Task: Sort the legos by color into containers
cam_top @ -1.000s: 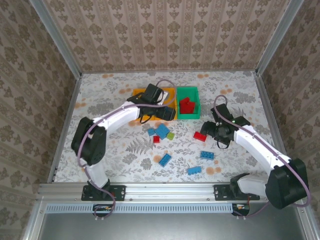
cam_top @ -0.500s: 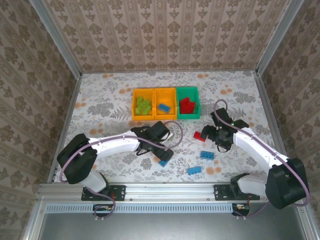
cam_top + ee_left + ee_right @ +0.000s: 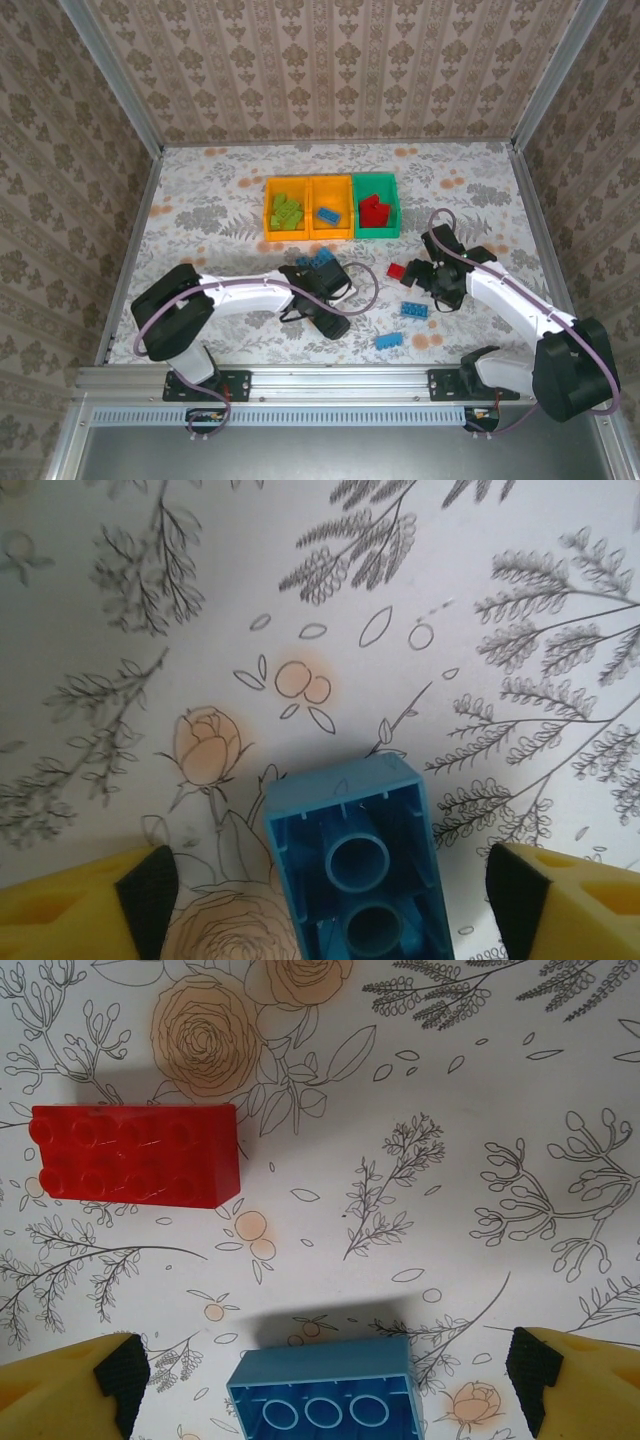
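Observation:
Three containers stand in a row at the back: an orange bin [image 3: 271, 212] with lime legos, an orange bin [image 3: 343, 210] with a blue one, and a green bin [image 3: 391, 208] with red ones. My left gripper [image 3: 331, 322] [image 3: 333, 900] is low over the near table, open. An upturned blue brick [image 3: 352, 860] lies between its fingers [image 3: 148, 888], with a gap on each side. My right gripper [image 3: 428, 290] [image 3: 325, 1380] is open above another upturned blue brick [image 3: 325, 1395] [image 3: 415, 308]. A red brick [image 3: 135, 1155] [image 3: 398, 270] lies just beyond it.
Loose blue bricks lie behind the left gripper [image 3: 318, 262] and near the front edge [image 3: 390, 340]. The floral tablecloth [image 3: 210, 200] reaches the patterned side walls and the metal rail at the front.
My left arm swung from over the orange bins down to the near table, over a blue brick, its jaws narrowing. The right gripper moved slightly nearer, over the blue brick.

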`<move>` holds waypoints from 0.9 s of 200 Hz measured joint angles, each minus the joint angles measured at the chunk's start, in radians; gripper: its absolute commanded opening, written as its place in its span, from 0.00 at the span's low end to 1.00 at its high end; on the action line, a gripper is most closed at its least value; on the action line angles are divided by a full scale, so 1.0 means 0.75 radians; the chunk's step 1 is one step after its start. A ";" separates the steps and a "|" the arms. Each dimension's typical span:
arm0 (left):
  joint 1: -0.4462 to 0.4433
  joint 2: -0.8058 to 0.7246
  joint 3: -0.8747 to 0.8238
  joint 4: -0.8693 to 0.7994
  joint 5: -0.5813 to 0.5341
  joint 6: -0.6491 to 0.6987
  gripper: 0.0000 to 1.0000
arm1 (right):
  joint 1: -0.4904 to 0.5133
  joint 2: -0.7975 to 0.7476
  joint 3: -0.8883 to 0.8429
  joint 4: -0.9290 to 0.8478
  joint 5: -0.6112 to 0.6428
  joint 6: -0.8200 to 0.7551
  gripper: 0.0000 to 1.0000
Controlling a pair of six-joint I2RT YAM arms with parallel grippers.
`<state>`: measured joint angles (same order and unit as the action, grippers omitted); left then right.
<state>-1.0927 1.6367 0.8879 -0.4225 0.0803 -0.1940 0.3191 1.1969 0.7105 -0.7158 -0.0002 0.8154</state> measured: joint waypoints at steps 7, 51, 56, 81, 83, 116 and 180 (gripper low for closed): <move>0.001 0.003 0.000 0.004 -0.008 -0.006 0.67 | 0.002 0.003 0.000 0.004 0.000 -0.001 0.95; 0.001 0.018 0.017 -0.006 -0.018 -0.034 0.30 | 0.028 0.005 -0.002 0.013 0.001 -0.001 0.94; 0.001 0.018 0.024 -0.006 -0.018 -0.034 0.28 | 0.037 0.007 -0.002 0.012 0.002 -0.001 0.94; 0.009 0.017 0.060 -0.024 -0.025 -0.040 0.25 | 0.098 0.033 -0.002 0.013 0.013 0.003 0.94; 0.011 0.017 0.066 -0.027 -0.025 -0.040 0.25 | 0.102 0.036 -0.002 0.013 0.015 0.004 0.94; 0.144 -0.032 0.189 -0.063 -0.027 -0.037 0.24 | 0.194 0.120 -0.001 0.013 0.026 0.005 0.95; 0.500 0.091 0.750 -0.086 -0.002 0.051 0.25 | 0.254 0.151 -0.001 0.012 0.062 0.047 0.95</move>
<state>-0.7177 1.7050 1.4502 -0.4870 0.0788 -0.1555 0.5098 1.3102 0.7097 -0.7071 0.0463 0.8509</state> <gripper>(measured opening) 0.306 0.949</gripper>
